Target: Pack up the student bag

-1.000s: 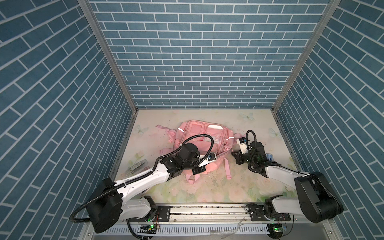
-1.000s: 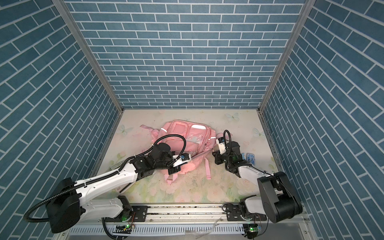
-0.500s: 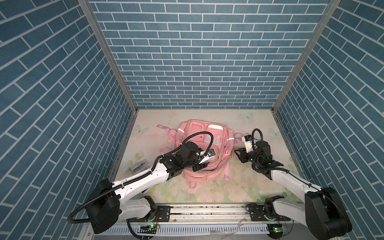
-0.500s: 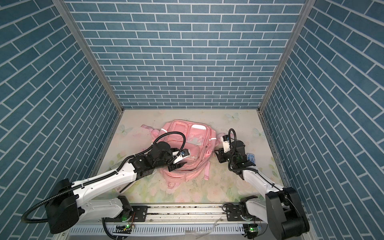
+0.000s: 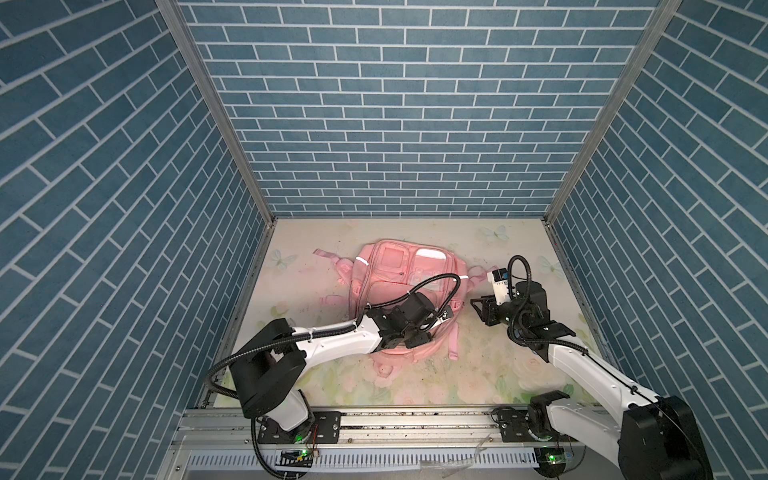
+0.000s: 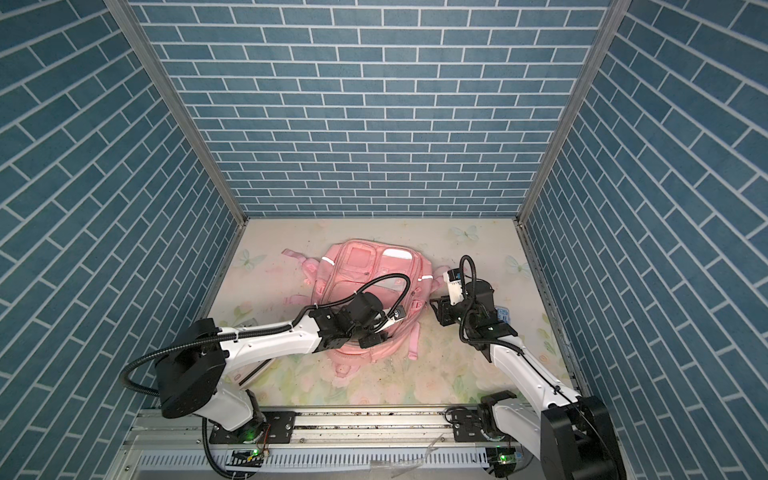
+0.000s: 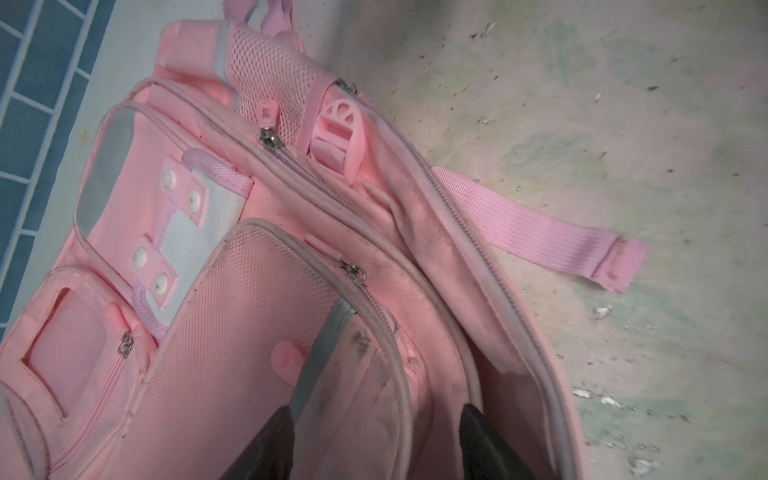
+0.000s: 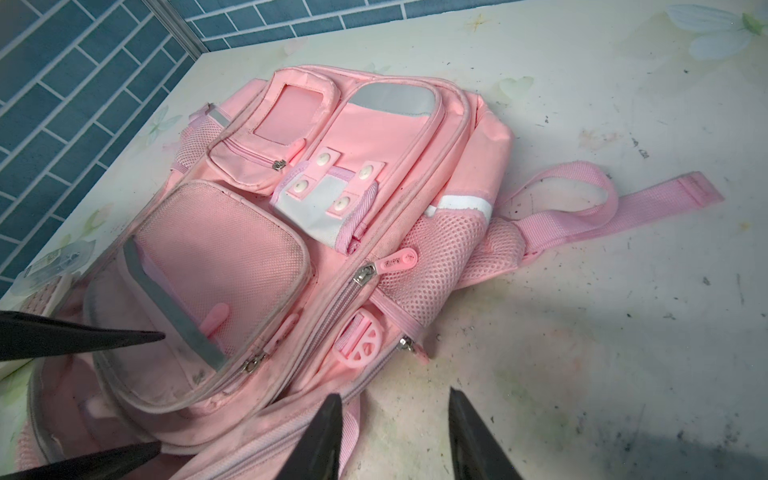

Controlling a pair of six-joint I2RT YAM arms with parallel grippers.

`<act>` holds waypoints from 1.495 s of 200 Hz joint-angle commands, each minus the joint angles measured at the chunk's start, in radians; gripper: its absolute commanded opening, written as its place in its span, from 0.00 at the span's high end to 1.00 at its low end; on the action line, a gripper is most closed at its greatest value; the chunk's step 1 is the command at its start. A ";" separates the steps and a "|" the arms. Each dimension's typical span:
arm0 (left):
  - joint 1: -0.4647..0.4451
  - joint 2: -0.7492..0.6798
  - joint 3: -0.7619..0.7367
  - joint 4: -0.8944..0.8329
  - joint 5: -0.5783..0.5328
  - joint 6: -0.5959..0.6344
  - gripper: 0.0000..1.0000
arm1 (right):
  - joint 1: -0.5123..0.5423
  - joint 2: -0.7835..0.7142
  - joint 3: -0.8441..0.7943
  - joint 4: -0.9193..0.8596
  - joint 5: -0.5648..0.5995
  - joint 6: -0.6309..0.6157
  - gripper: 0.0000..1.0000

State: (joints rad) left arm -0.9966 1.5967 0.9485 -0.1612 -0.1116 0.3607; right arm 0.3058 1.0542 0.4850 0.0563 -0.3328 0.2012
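Left wrist view: left tool with fingers apart, gripping nothing, hanging over the student bag — above its textured front pocket and the gaping zip opening beside it. Right wrist view: right tool likewise spread, clamped on nothing, one finger over the bag's edge, one over bare tabletop. In both top views, bag lying front-up near the middle of the floral tabletop, straps splayed sideways — right tool just off its right side.
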 commanded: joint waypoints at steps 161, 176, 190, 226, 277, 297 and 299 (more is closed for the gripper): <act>0.005 -0.185 0.041 0.108 -0.269 -0.036 1.00 | 0.145 0.147 0.150 0.103 -0.046 0.061 0.59; 0.032 -0.229 0.041 0.130 -0.228 -0.028 1.00 | 0.170 0.199 0.171 0.131 -0.040 0.067 0.59; 0.058 -0.269 0.039 0.147 -0.184 -0.019 1.00 | 0.188 0.243 0.179 0.152 -0.040 0.067 0.59; 0.147 -0.357 0.013 0.174 -0.021 0.011 1.00 | 0.208 0.319 0.211 0.082 -0.037 -0.012 0.59; 0.253 -0.458 -0.054 0.161 0.209 0.131 1.00 | 0.191 0.190 0.181 0.092 -0.069 -0.204 0.58; 0.288 -0.477 -0.060 0.153 0.272 0.164 1.00 | 0.176 0.176 0.144 0.166 -0.124 -0.238 0.57; 0.292 -0.479 -0.060 0.151 0.276 0.166 1.00 | 0.173 0.178 0.140 0.174 -0.130 -0.236 0.57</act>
State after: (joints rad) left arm -0.7418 1.1851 0.8703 -0.1539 0.0345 0.4557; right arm 0.4992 1.2549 0.6666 0.1593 -0.4088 0.0692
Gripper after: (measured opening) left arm 0.085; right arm 0.430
